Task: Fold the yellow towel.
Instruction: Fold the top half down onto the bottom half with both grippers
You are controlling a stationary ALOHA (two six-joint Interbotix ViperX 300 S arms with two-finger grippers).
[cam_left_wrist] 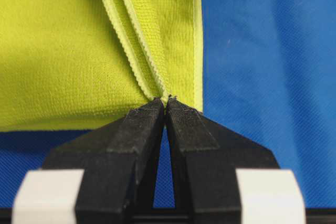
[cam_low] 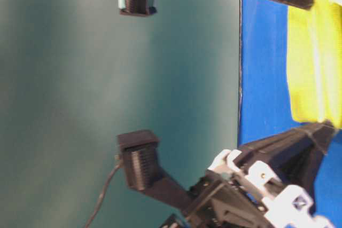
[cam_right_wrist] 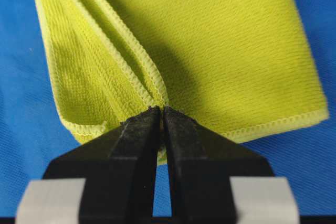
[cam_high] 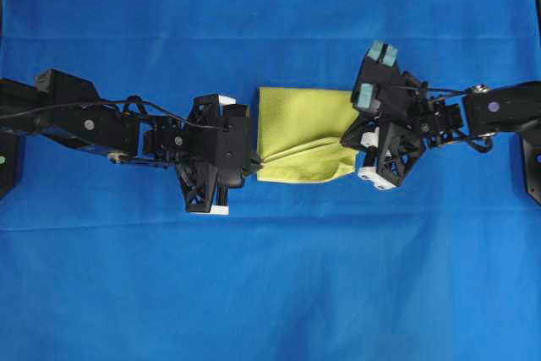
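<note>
Your two claws meet at the middle of the desk, each clamped on the towel [cam_high: 304,131], which lies on the blue cloth [cam_high: 270,293] between them as a compact yellow rectangle. The left claw [cam_left_wrist: 166,103] has its jaws pressed almost together on a pinch of stitched hem, two edge layers running side by side into the tips; the right claw [cam_right_wrist: 160,113] grips the opposite end the same way, its jaws narrow and several hemmed layers gathered between them. From overhead you see the left claw [cam_high: 254,162] at the towel's left lower corner and the right claw [cam_high: 355,148] at its right edge, with creases fanning across the lower half from one grip to the other. The doubled hems and the closed fold edge along the towel's far side suggest at least one fold is already made; the cloth reads as a stacked half or quarter, not a single open sheet. What seems left is to lay the gathered edge flat, smooth the creases and let go, or to carry one more fold across if a smaller packet is wanted. The table-level view shows only a strip of yellow on blue and parts of the arms, too little to count layers.
</note>
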